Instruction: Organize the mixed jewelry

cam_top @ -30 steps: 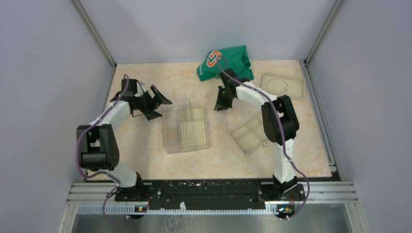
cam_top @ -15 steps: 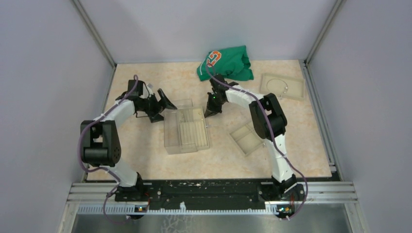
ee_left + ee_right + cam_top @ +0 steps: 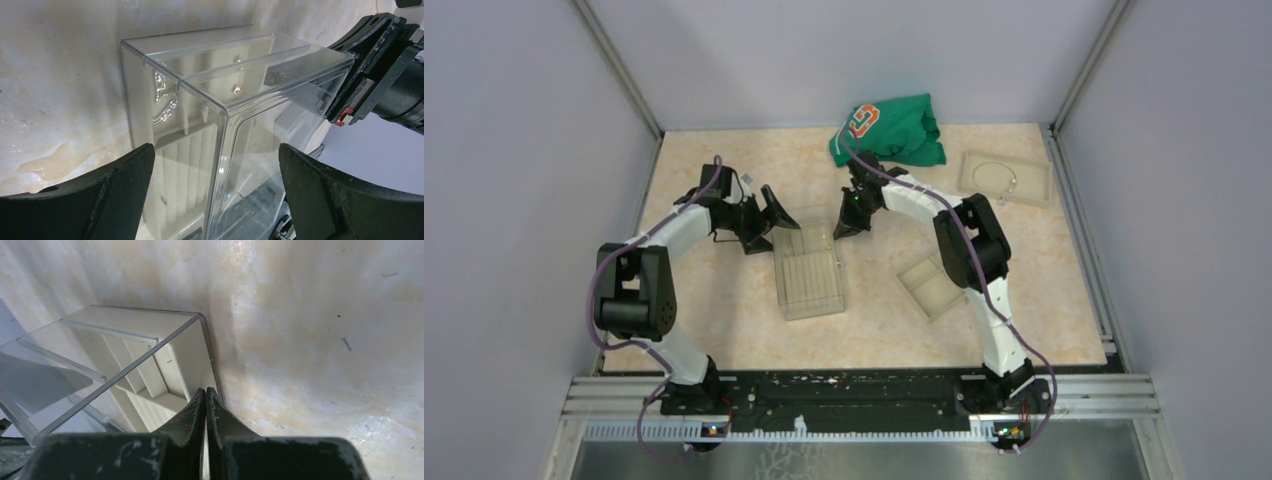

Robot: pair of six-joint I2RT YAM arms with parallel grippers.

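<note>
A clear plastic box point(image 3: 809, 272) with a ribbed beige insert lies mid-table. My left gripper point(image 3: 774, 232) is open at its far left corner, and in the left wrist view point(image 3: 216, 148) the box point(image 3: 235, 120) stands between the wide jaws, its clear lid pushed right over the insert. A tiny pale piece point(image 3: 238, 90) and a silvery glint point(image 3: 162, 97) show inside. My right gripper point(image 3: 845, 226) is shut at the box's far right corner; in the right wrist view its tips point(image 3: 205, 390) rest against the box point(image 3: 150, 365). The thin wire hoop point(image 3: 1011, 178) lies in a beige tray point(image 3: 1034, 190) at the far right.
A second beige compartmented tray point(image 3: 934, 285) lies right of the box, partly under the right arm. A crumpled green cloth point(image 3: 894, 128) sits at the back edge. Grey walls close in the table on three sides.
My left gripper has moved right and my right gripper left, both up to the box's far corners. The box now looks narrower and sits slightly further right.
</note>
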